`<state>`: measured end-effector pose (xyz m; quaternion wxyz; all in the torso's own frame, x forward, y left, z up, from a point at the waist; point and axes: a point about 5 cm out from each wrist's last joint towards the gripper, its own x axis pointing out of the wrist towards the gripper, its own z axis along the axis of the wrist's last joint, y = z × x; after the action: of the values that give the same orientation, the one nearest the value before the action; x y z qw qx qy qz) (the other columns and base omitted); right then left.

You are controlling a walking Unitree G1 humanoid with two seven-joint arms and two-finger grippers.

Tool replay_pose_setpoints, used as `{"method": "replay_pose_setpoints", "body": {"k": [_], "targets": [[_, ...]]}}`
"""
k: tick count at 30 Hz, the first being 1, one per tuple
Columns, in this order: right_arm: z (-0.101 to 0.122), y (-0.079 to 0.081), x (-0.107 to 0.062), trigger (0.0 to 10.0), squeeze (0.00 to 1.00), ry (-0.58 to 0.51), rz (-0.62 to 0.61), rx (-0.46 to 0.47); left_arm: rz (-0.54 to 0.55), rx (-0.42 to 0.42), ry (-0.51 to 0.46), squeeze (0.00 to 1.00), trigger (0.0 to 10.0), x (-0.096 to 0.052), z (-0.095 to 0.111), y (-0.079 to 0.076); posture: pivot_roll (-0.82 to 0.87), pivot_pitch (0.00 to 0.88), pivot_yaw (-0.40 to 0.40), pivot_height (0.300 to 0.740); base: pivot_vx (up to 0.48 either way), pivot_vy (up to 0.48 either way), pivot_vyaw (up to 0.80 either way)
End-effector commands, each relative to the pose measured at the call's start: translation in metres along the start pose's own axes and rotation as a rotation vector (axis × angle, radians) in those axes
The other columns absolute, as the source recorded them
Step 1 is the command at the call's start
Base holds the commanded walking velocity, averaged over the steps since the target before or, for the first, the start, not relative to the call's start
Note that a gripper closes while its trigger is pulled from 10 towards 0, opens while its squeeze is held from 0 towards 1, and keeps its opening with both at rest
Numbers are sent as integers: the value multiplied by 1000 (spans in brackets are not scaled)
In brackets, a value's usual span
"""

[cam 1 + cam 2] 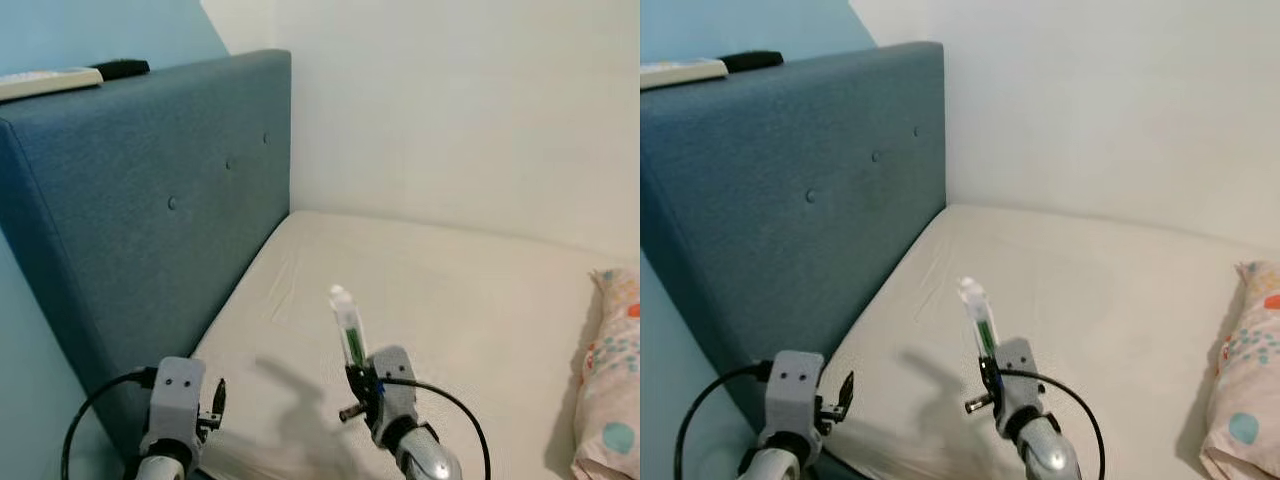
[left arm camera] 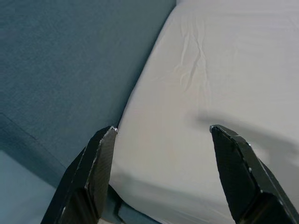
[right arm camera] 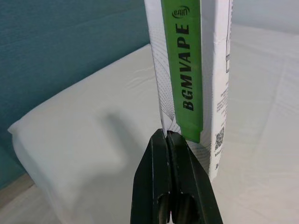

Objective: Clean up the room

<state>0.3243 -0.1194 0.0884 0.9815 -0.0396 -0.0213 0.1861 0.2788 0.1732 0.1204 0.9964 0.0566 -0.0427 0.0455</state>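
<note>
The right gripper [image 1: 352, 372] holds a white-and-green box [image 1: 346, 325] upright above the bed [image 1: 470, 300], jaws clenched on its lower edge. The left gripper [image 2: 161, 168] hangs released near the blue headboard [image 1: 150, 200]. With so thin a pinch, the tall box could tip or slip out mid-carry.

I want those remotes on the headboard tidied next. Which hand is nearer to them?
Left. The left hand hangs open beside the headboard, below the remotes. The right hand is farther out over the mattress, shut on a box.
</note>
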Motion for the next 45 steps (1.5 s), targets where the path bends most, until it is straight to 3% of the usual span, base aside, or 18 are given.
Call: {"method": "replay_pose_setpoints", "body": {"k": [1,16,38,45], "targets": [[-1,2,-4,10000,0,3,-8,5,32,-2,19,0,10000,-4,-7,3,41,130,-58,607,0,0,0],[-1,1,-12,10000,0,17,-20,-4,-32,21,27,0,10000,-10,-17,-9,32,109,-64,662,0,0,0],[4,6,-12,10000,0,13,-1,0,-37,15,23,0,10000,-11,-19,-10,40,103,-70,737,0,0,0],[4,6,-13,10000,0,19,-5,2,-42,17,26,0,10000,-11,-19,-11,43,107,-70,740,0,0,0]]}}
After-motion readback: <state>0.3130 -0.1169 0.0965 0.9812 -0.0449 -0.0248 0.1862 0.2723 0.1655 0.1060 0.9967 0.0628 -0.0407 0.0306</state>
